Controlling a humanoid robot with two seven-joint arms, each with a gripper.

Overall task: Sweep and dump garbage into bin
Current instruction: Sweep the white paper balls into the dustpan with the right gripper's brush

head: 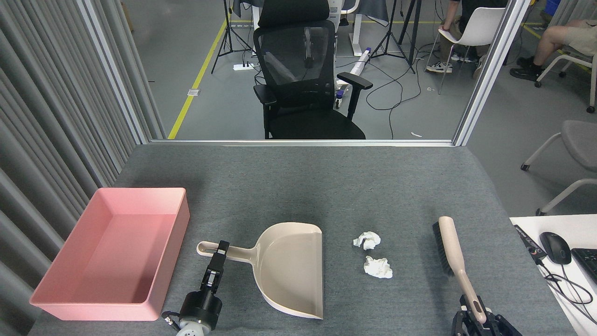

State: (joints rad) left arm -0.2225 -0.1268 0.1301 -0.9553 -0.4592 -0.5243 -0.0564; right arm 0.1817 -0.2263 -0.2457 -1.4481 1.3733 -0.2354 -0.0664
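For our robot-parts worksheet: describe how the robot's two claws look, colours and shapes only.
The left claw has slim black fingers on a round black wrist ring, with a pale grey cap and thin dark cable below. The right claw is black and angular, mostly cut off by the picture's edge.

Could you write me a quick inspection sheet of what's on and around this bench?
Surface: grey felt-covered table.
Job's things: two crumpled white tissue wads lying apart, between the beige plastic dustpan and the beige-handled black-bristled brush; empty shallow pink plastic tub at left.
Clutter: nothing seen.
Grippers: left pincer shut on dustpan handle; right pincer shut on brush handle.
Cables: on the white side desk beside a black computer mouse; more on the floor.
Surroundings: black mesh office chair, seated people.
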